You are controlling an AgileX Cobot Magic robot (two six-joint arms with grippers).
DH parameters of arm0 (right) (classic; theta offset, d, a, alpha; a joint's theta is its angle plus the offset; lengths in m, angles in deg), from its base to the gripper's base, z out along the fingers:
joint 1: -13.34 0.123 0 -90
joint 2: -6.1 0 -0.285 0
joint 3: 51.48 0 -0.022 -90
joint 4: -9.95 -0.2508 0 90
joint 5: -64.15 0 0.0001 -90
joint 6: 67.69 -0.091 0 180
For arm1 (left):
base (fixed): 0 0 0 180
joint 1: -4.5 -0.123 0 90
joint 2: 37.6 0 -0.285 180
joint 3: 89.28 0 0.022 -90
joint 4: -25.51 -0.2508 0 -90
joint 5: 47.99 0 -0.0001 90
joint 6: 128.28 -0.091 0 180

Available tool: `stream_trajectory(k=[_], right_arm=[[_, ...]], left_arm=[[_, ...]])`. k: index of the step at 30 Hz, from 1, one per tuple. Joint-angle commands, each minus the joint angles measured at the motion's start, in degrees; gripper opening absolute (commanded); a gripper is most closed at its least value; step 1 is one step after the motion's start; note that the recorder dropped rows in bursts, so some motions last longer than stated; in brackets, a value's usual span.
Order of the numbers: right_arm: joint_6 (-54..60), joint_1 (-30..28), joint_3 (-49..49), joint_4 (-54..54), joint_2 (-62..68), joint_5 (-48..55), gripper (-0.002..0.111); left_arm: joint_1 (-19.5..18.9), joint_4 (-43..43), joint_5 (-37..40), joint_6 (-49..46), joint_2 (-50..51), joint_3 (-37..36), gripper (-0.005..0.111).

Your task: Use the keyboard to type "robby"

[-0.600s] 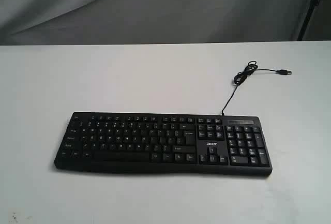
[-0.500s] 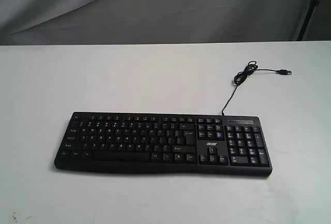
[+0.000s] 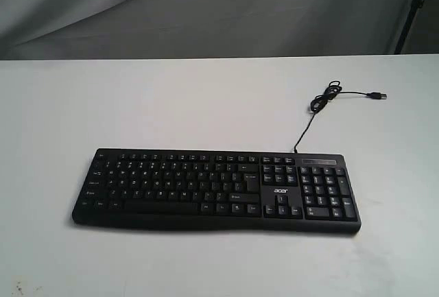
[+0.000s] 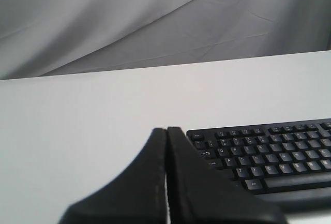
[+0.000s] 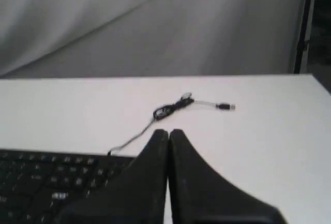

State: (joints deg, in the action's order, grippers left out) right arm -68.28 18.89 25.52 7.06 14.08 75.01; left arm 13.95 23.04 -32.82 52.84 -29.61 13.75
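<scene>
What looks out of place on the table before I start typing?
Only the cable: it curls away past the number-pad end of the keyboard, and its USB plug lies loose on the table, connected to nothing in view. The keyboard itself lies flat and looks undamaged; nothing is spilled.

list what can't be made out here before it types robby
1. Exterior view: legends on the keyboard are too small to read, so r, o, b, y cannot be picked out.
2. Exterior view: neither hand shows, so their distance from the keys is unknown.
3. Left wrist view: the shut left hand covers the keyboard's near corner, and the frame edge cuts off the rest.
4. Right wrist view: keys are blurred, and the shut right hand hides the keyboard's end.
</scene>
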Motion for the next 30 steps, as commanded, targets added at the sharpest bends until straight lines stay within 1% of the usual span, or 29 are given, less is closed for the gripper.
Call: stream_trajectory(k=[1, 4, 12, 15, 18, 20, 22, 24, 26, 30], right_arm=[[0.6, -0.4, 0.2, -0.1, -0.2, -16.4, 0.0], [0.2, -0.4, 0.2, -0.1, -0.2, -24.3, 0.0], [-1.0, -0.4, 0.2, -0.1, -0.2, -39.6, 0.0], [-9.8, -0.4, 0.2, -0.1, -0.2, -46.5, 0.0], [-23.2, -0.4, 0.2, -0.1, -0.2, -49.2, 0.0], [-27.9, -0.4, 0.2, 2.9, -0.2, -48.6, 0.0], [-30.7, -0.4, -2.0, 12.0, -0.1, -45.5, 0.0], [-35.7, -0.4, -5.9, 21.2, 3.4, -40.8, 0.0], [-41.6, -0.4, -10.3, 26.0, 9.0, -36.7, 0.0], [-48.8, -0.4, -18.4, 33.9, 22.0, -36.1, 0.0]], left_arm=[[0.4, -0.3, -0.3, 0.2, -0.2, -0.2, 0.0], [0.4, -0.3, -0.3, 0.2, -0.2, -0.2, 0.0], [0.4, -0.3, -0.3, 0.2, -0.2, -0.2, 0.0], [0.4, -0.3, -0.3, 0.2, -0.2, -0.2, 0.0], [0.4, -0.3, -0.3, 0.2, -0.2, -0.2, 0.0], [0.4, -0.3, -0.3, 0.2, -0.2, -0.2, 0.0], [0.4, -0.3, -0.3, 0.2, -0.2, -0.2, 0.0], [0.4, -0.3, -0.3, 0.2, -0.2, -0.2, 0.0], [0.4, -0.3, -0.3, 0.2, -0.2, -0.2, 0.0], [0.4, -0.3, -0.3, 0.2, -0.2, -0.2, 0.0]])
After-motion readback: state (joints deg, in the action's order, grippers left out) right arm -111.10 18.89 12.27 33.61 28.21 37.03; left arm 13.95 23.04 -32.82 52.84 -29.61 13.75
